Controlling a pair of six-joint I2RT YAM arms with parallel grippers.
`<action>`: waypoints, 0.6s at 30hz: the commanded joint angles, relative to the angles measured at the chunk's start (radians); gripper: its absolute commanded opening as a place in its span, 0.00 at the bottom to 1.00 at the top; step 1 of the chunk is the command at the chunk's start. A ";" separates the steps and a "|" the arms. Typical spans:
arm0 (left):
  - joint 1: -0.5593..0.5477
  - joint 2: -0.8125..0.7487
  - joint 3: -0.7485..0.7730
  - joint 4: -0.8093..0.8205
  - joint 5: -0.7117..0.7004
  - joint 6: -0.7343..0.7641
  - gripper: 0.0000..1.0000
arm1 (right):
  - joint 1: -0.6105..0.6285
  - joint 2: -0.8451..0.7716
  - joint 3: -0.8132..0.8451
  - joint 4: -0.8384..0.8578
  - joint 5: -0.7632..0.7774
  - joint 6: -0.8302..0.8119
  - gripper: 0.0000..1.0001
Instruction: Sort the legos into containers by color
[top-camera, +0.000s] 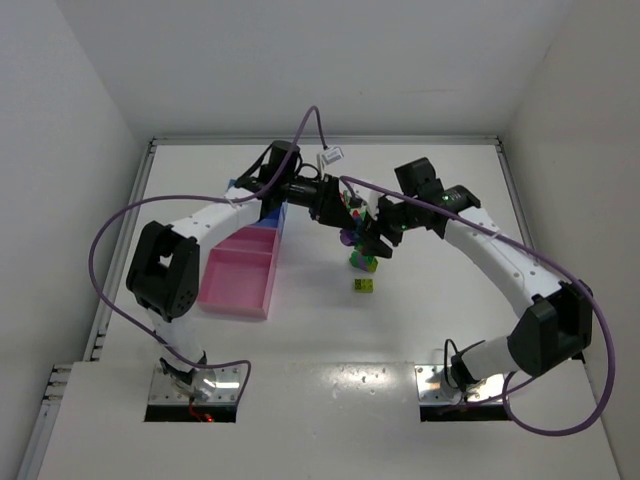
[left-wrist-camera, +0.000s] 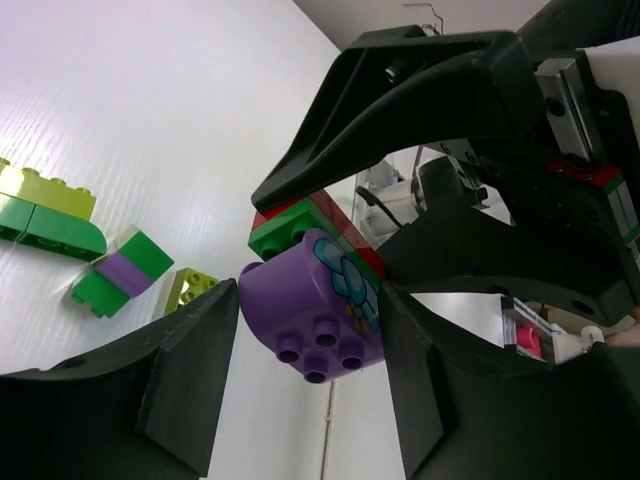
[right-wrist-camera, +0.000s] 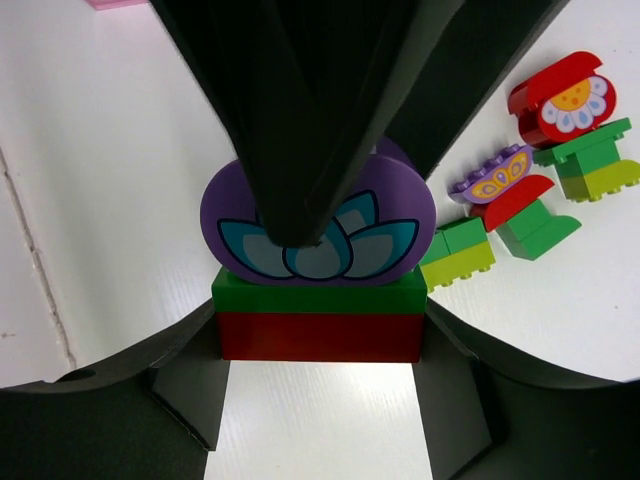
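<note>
A stack of three legos hangs above the table between both grippers: a purple rounded brick (left-wrist-camera: 296, 305) with a blue flower print, a green brick (right-wrist-camera: 318, 297) and a red brick (right-wrist-camera: 318, 338). My left gripper (left-wrist-camera: 308, 312) is shut on the purple brick. My right gripper (right-wrist-camera: 318, 345) is shut on the red and green bricks from the opposite side. In the top view the two grippers, left (top-camera: 338, 208) and right (top-camera: 376, 233), meet at mid-table, right of the containers (top-camera: 238, 280). Loose legos (top-camera: 362, 260) lie below them.
The pink compartments (top-camera: 262, 298) and a blue one (top-camera: 271, 213) sit left of the grippers. A lime brick (top-camera: 365, 286) lies nearer the front. A red flower brick (right-wrist-camera: 560, 100), a purple butterfly piece (right-wrist-camera: 492, 178) and green and lime bricks (left-wrist-camera: 45, 215) lie on the table.
</note>
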 joint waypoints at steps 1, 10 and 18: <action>-0.017 -0.004 -0.007 0.055 0.027 -0.016 0.63 | 0.007 0.004 0.059 0.050 0.022 -0.006 0.35; -0.017 -0.041 -0.048 0.048 0.003 0.007 0.03 | 0.007 -0.028 -0.002 0.109 0.169 -0.006 0.28; 0.140 -0.184 -0.169 0.103 -0.044 -0.022 0.00 | -0.003 -0.126 -0.149 0.149 0.260 -0.069 0.22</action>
